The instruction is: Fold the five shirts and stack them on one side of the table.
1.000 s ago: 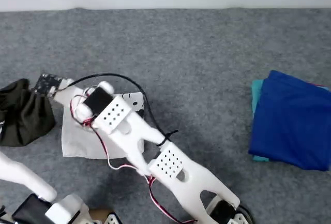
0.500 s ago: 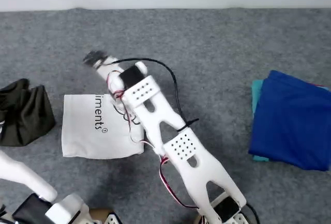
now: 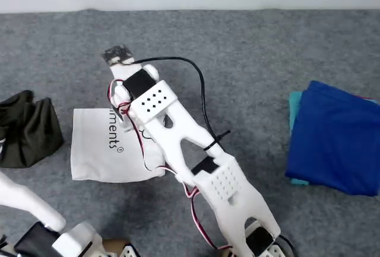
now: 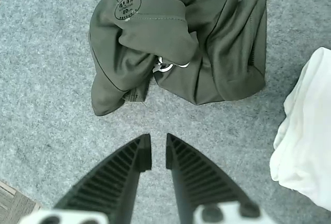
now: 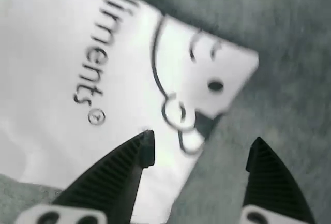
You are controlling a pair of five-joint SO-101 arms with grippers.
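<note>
A folded white shirt (image 3: 104,144) with dark print lies flat at the left of the table, and its printed face (image 5: 103,58) lies under my right gripper (image 5: 201,149), which is open and holds nothing. From above, that gripper (image 3: 116,55) hangs just inside the shirt's far edge. A crumpled dark olive shirt (image 3: 27,129) lies at the far left. It (image 4: 176,43) sits ahead of my left gripper (image 4: 154,152), whose fingers are slightly open with nothing between them. A stack of folded shirts with a blue shirt (image 3: 335,138) on top rests at the right edge.
A teal shirt edge (image 3: 295,111) peeks from under the blue one. The right arm (image 3: 190,156) crosses the table diagonally from the near edge. Part of the left arm (image 3: 27,202) shows at the near left corner. Grey felt (image 3: 237,61) covers the table.
My right gripper has swung away from the olive shirt's side, farther back and to the right. The white shirt's printed face is now uncovered.
</note>
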